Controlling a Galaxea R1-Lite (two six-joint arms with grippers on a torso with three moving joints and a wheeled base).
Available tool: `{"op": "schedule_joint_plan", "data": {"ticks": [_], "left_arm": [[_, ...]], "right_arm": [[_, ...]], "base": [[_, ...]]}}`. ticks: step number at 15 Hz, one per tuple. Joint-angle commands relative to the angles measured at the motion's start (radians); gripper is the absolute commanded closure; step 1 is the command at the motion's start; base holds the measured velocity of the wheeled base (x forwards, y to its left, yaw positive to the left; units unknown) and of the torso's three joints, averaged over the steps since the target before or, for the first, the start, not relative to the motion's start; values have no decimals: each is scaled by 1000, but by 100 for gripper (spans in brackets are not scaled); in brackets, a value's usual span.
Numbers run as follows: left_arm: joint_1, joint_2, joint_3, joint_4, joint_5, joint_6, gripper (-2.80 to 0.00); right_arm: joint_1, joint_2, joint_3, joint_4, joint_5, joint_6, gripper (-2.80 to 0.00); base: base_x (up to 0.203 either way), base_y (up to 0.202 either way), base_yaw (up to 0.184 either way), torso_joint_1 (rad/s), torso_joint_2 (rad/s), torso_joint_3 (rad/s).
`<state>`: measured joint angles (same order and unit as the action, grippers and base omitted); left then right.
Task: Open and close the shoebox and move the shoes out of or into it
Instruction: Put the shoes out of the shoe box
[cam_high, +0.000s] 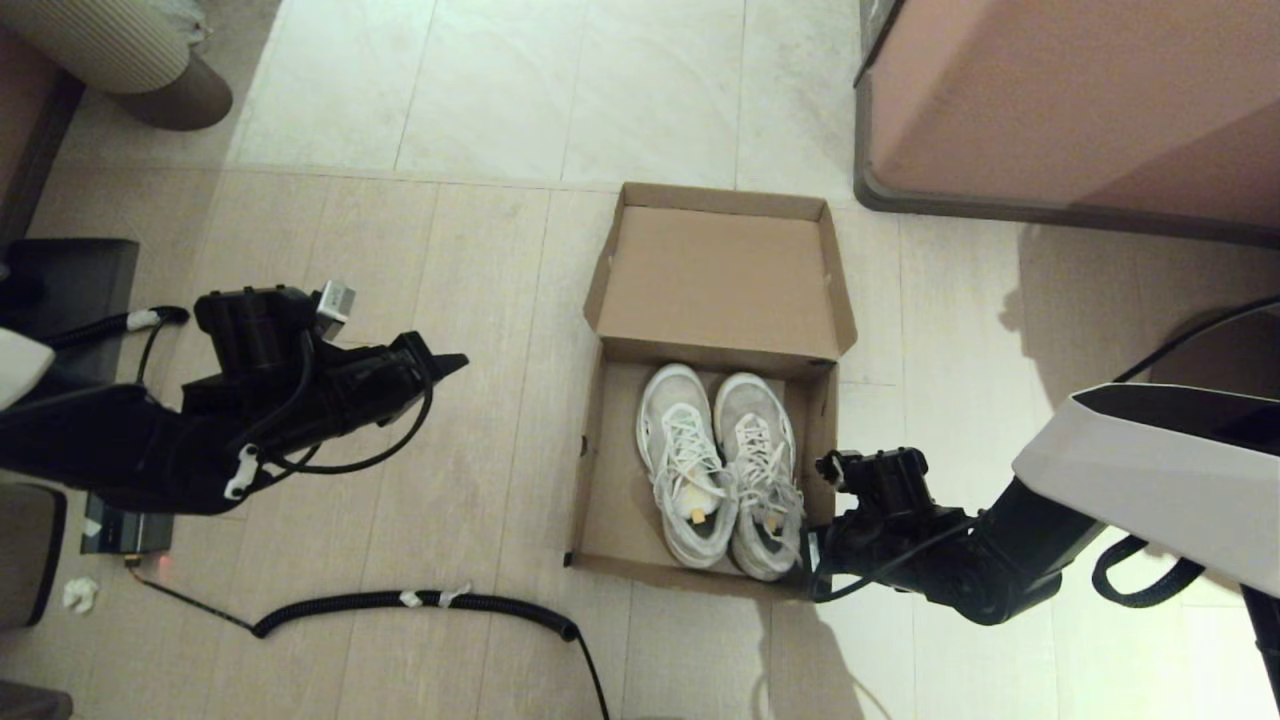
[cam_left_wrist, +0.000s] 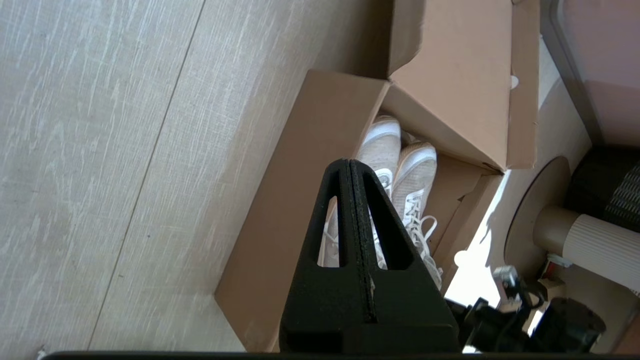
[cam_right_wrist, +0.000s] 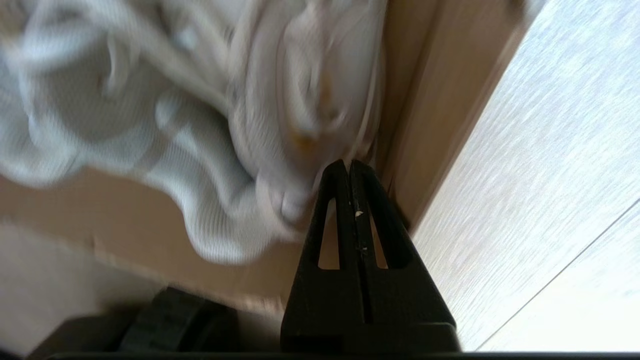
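Observation:
The brown cardboard shoebox (cam_high: 603, 500) stands open on the floor, its lid (cam_high: 715, 275) flipped back on the far side. The white mesh shoes (cam_high: 720, 465) lie side by side inside, toes toward the lid. My right gripper (cam_right_wrist: 348, 164) is shut, with nothing visible between its fingers. Its tips are at the heel of the right-hand shoe (cam_right_wrist: 280, 100), just inside the box's right wall (cam_right_wrist: 425, 125) near the near right corner (cam_high: 812, 565). My left gripper (cam_high: 455, 362) hovers shut and empty, left of the box. In the left wrist view that gripper (cam_left_wrist: 348, 162) points toward the box (cam_left_wrist: 300, 200).
A large pinkish-brown furniture block (cam_high: 1060, 100) stands at the far right. A black coiled cable (cam_high: 420, 602) lies on the floor near the box's left front. A dark block (cam_high: 70, 290) and a round base (cam_high: 170, 95) are at the left. Bare floor surrounds the box.

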<state>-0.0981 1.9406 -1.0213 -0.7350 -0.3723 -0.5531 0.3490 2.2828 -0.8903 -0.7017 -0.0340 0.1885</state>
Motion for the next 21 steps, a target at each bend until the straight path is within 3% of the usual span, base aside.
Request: {"op": "schedule_joint_plan", "data": {"ticks": [1, 6, 10, 11, 13, 18, 21], "left_arm": [[1, -8, -2, -4, -2, -4, 0], [2, -27, 29, -4, 2, -4, 0], [9, -65, 75, -4, 9, -2, 0], [8, -66, 74, -4, 27, -2, 0], [3, -63, 70, -4, 64, -2, 0], [2, -32, 32, -6, 72, -1, 0], [3, -34, 42, -6, 73, -1, 0]], "right_arm": [[-18, 2, -30, -5, 2, 0, 0], [-20, -135, -12, 8, 9, -12, 0], [-9, -284, 71, 109, 30, -10, 0], [3, -281, 73, 108, 36, -10, -280], [37, -216, 63, 98, 34, -6, -280], [130, -37, 5, -102, -23, -9, -280], [155, 16, -70, -110, -33, -8, -280]], "base": [[0, 0, 0, 0, 0, 0], [0, 0, 0, 0, 0, 0], [0, 0, 0, 0, 0, 0], [0, 0, 0, 0, 0, 0], [0, 0, 0, 0, 0, 0], [0, 0, 0, 0, 0, 0], [0, 0, 0, 0, 0, 0]]}}
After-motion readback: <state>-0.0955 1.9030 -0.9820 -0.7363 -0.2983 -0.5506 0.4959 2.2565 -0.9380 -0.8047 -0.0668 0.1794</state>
